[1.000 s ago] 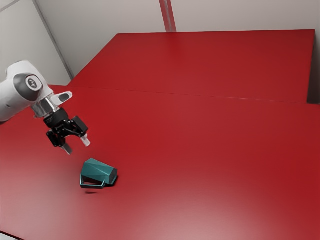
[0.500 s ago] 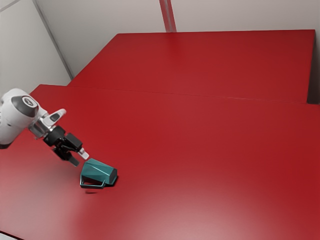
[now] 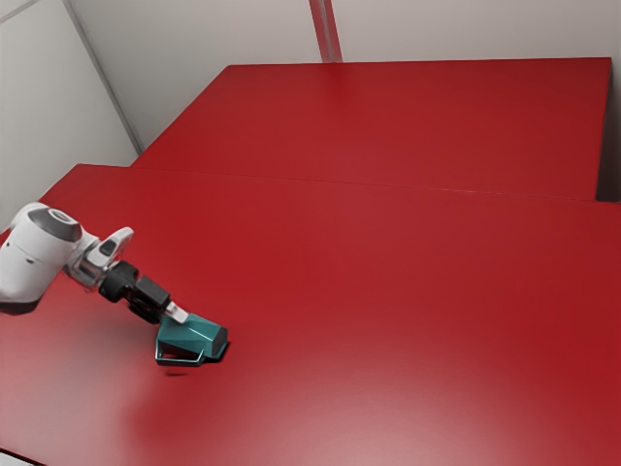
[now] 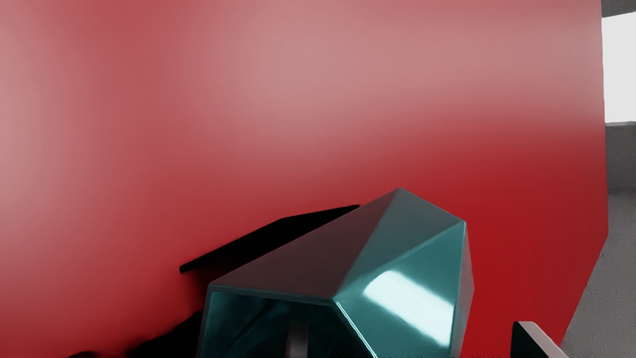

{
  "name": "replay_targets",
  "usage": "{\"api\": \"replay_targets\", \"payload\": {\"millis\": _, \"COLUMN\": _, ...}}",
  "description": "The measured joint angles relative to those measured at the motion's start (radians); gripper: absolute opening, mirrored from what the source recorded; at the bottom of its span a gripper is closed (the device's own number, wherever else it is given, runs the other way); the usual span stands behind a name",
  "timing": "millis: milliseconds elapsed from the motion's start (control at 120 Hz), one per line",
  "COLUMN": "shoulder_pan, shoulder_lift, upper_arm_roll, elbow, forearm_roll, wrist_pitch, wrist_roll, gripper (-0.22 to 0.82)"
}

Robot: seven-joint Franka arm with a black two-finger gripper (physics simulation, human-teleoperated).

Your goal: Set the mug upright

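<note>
At the end of a white robot arm (image 3: 39, 254), a black two-finger gripper (image 4: 416, 340) stands released, its fingertips spread wide and clasping nothing. One fingertip (image 4: 298, 338) shows against the dark mouth (image 4: 253, 318) of a teal mug (image 3: 194, 337); the other is outside the wall, with red tabletop visible between it and the mug. How deep the first fingertip reaches, if it is inside at all, cannot be told.

The mug lies on its side, not upright, its mouth toward the gripper and its base toward the exterior view's right. Its handle (image 3: 181, 362) juts toward the lower edge of that view. Beneath it spreads a broad red table (image 3: 388, 291), with a pale wall (image 3: 466, 29) behind.

The step in hand looks to be lining up a grip on the mug's wall near the rim. The next move calls for closing the fingers on that wall, then lifting and turning the mug until its base faces down. A shallow pinch could let the slanted, faceted side slip or roll away, so the wall likely needs to sit well between the fingers first.
</note>
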Motion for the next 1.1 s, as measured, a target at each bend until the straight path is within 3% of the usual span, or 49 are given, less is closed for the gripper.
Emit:
{"api": "replay_targets", "payload": {"millis": 175, "shoulder_pan": 0.000, "shoulder_lift": -0.008, "upper_arm_roll": -0.002, "elbow": -0.009, "forearm_roll": -0.016, "wrist_pitch": -0.031, "wrist_roll": 0.054, "gripper": 0.11}}
{"api": "replay_targets", "payload": {"millis": 442, "shoulder_pan": 0.001, "shoulder_lift": -0.039, "upper_arm_roll": -0.010, "elbow": -0.008, "forearm_roll": -0.022, "wrist_pitch": -0.073, "wrist_roll": 0.113, "gripper": -0.10}}
{"api": "replay_targets", "payload": {"millis": 767, "shoulder_pan": 0.006, "shoulder_lift": -0.074, "upper_arm_roll": -0.037, "elbow": -0.020, "forearm_roll": -0.029, "wrist_pitch": -0.061, "wrist_roll": 0.162, "gripper": -0.16}}
{"api": "replay_targets", "payload": {"millis": 1100, "shoulder_pan": 0.010, "shoulder_lift": -0.191, "upper_arm_roll": -0.224, "elbow": -0.033, "forearm_roll": 0.019, "wrist_pitch": 0.147, "wrist_roll": 0.162, "gripper": -0.17}}
